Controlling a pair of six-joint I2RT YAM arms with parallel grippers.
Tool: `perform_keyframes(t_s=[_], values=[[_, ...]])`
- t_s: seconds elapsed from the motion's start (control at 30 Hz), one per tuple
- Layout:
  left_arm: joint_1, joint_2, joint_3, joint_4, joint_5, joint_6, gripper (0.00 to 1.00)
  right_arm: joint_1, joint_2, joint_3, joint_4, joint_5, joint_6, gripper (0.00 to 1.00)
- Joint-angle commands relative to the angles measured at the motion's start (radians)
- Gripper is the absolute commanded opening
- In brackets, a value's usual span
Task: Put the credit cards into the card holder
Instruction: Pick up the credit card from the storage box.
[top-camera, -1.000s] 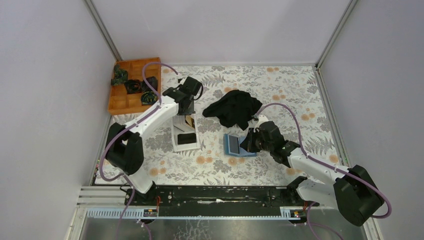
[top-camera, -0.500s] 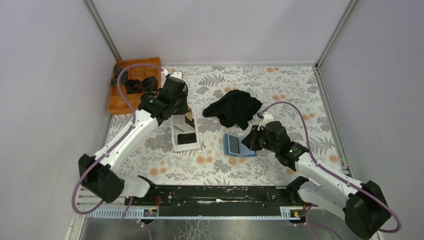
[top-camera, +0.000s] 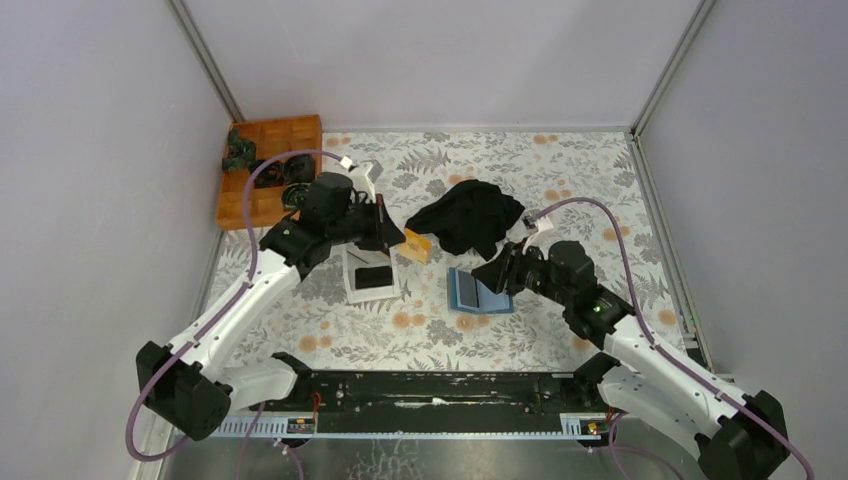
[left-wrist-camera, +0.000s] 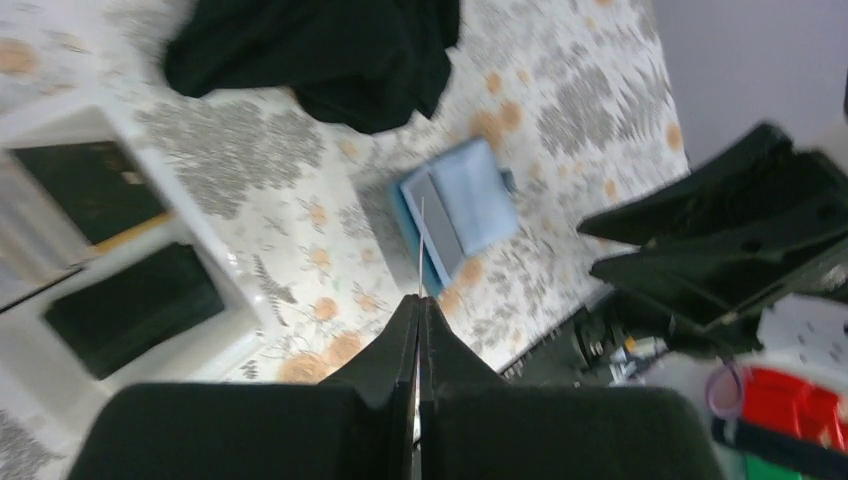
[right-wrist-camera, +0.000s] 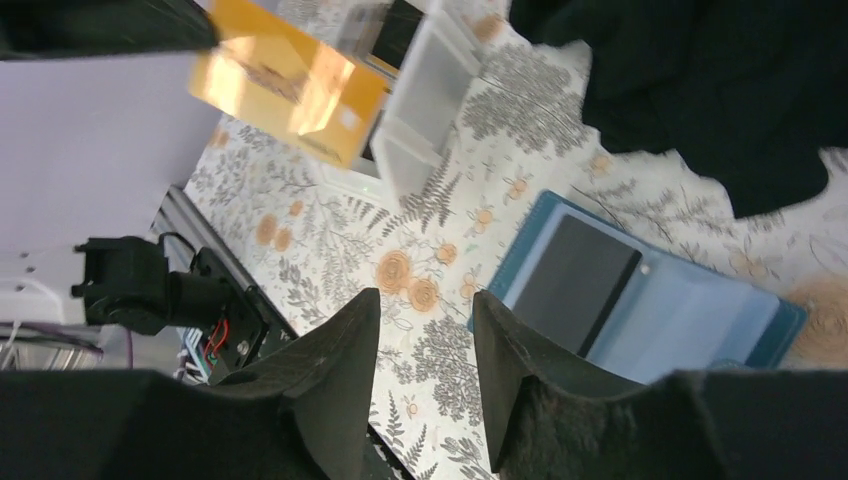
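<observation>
One orange-yellow card (right-wrist-camera: 288, 80), thin and glossy, is clamped edge-on by the closed left fingers (left-wrist-camera: 417, 318). It is held in air betw. the white tray (top-camera: 349, 283) and the teal card holder (top-camera: 478, 291). The holder is laid open on the counter (top-camera: 560, 180), w/ a dark card (right-wrist-camera: 572, 283) in one pocket and the black cloth (top-camera: 468, 217) just behind. Bare counter is left in front. The right fingers (top-camera: 497, 276) are parted, nothing gripped, over the holder's right half.
</observation>
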Motion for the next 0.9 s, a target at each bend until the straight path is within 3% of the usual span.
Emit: perform_keyframes(t_s=[0.0,0.3,0.6,0.87], values=[[0.005,0.004,-0.028,0.092,0.35,0.092,0.0,0.003,-0.04,0.098,-0.002,-0.12,-0.102,0.47],[-0.017,0.018,-0.073,0.112,0.683,0.179,0.0,0.003,-0.113,0.111,-0.07,-0.244,-0.14,0.5],[-0.081,0.023,-0.09,0.131,0.811,0.225,0.0,0.003,-0.16,0.089,-0.072,-0.369,-0.107,0.51],[-0.12,0.041,-0.075,0.152,0.841,0.229,0.0,0.006,-0.144,0.06,-0.027,-0.472,-0.048,0.51]])
